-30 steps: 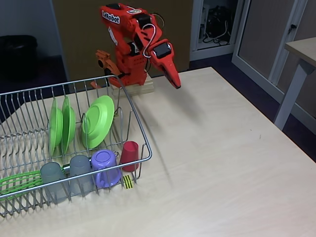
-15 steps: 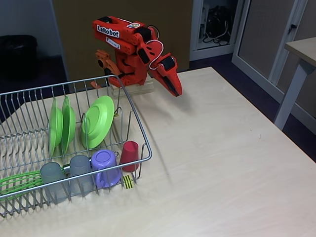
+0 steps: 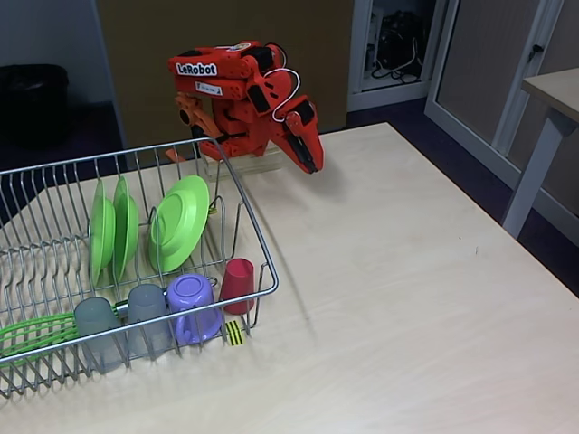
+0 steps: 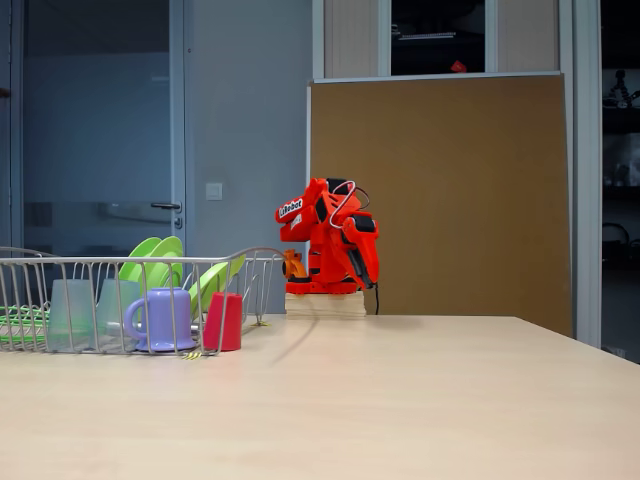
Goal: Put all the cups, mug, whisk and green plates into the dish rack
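The wire dish rack fills the left of the table. Three green plates stand on edge between its prongs. Along its front lie the green whisk, two grey cups, the purple mug and the red cup, all mouth down. From the low fixed view the rack shows the mug, the red cup and the plates. My orange gripper hangs folded by the arm's base, shut and empty, well away from the rack; it points down.
The arm's base stands on a wooden block at the table's far edge, just behind the rack's back right corner. Bare tabletop stretches right of the rack. Another table stands off to the right.
The arm has folded down and back toward its base, drawing the gripper lower and slightly left. Everything in the rack has stayed put.
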Controlling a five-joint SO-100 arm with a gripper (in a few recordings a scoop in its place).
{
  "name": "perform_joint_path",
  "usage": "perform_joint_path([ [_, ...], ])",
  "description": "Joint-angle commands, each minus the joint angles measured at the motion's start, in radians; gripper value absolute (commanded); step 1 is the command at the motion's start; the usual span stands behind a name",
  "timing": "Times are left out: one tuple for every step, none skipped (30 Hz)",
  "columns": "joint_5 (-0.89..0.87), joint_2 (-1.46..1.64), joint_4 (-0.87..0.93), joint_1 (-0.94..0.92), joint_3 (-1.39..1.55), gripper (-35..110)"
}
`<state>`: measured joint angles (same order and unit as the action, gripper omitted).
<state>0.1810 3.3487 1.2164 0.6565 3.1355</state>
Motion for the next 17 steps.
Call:
perform_joint_path([
  [0.017,0.038,0.028,0.041,0.005,0],
  [0.017,0.043,0.031,0.052,0.005,0],
  [0.015,0.043,0.031,0.060,0.005,0],
  [0.015,0.043,0.031,0.063,0.005,0],
  [0.015,0.043,0.031,0.063,0.005,0],
  [0.015,0.043,0.031,0.063,0.005,0],
  [0.015,0.043,0.031,0.063,0.005,0],
  [0.015,0.043,0.031,0.063,0.005,0],
  [0.015,0.043,0.031,0.063,0.005,0],
  [0.015,0.043,0.031,0.063,0.005,0],
  [0.015,0.043,0.031,0.063,0.005,0],
  [0.015,0.043,0.031,0.063,0.005,0],
  [0.015,0.043,0.031,0.063,0.005,0],
  [0.015,0.043,0.031,0.063,0.005,0],
  [0.015,0.043,0.031,0.063,0.005,0],
  [0.015,0.043,0.031,0.063,0.005,0],
  [0.015,0.043,0.031,0.063,0.005,0],
])
